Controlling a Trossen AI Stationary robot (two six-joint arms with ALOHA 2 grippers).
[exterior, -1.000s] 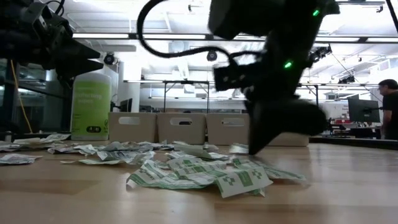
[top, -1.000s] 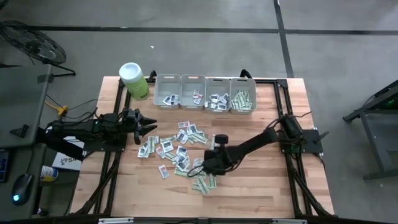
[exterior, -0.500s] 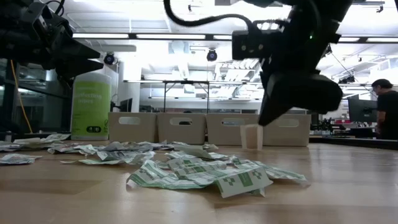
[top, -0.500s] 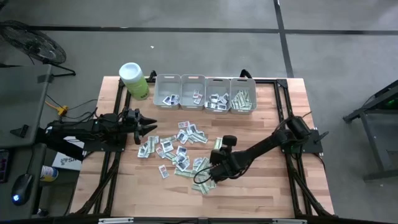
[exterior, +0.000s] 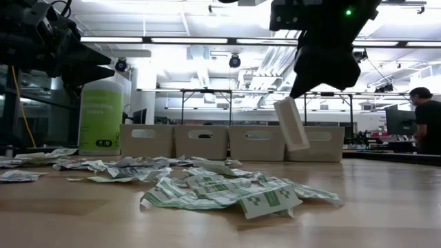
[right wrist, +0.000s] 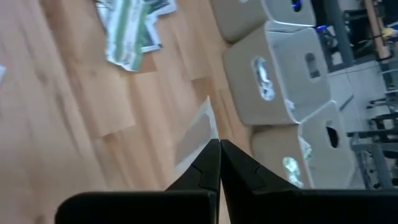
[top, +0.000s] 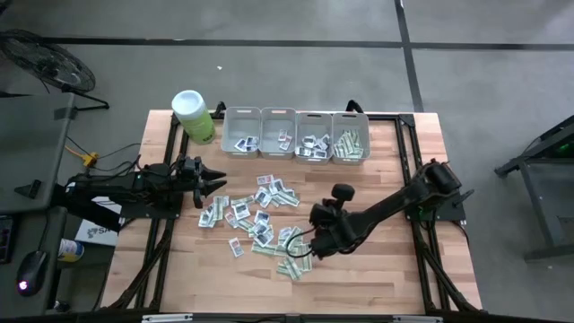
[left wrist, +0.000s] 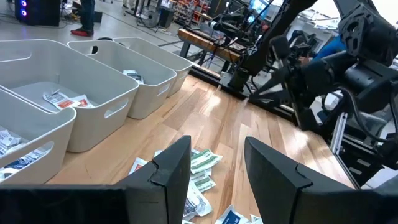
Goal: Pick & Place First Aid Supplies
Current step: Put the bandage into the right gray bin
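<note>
Table (top: 377, 278) | bins (top: 296, 135) behind pile | right tool (right wrist: 219, 146) pinching packet (exterior: 292, 124) | left tool (left wrist: 214, 163) spread

right tool (exterior: 298, 93) pinching packet (exterior: 291, 125), above pile (exterior: 227, 191)

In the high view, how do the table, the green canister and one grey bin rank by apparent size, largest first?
1. Table, by far the largest.
2. Bin, for example the leftmost.
3. Canister, slightly smaller than a bin; it stands taller, nearer the overhead camera, so this gap is unsure.
</note>
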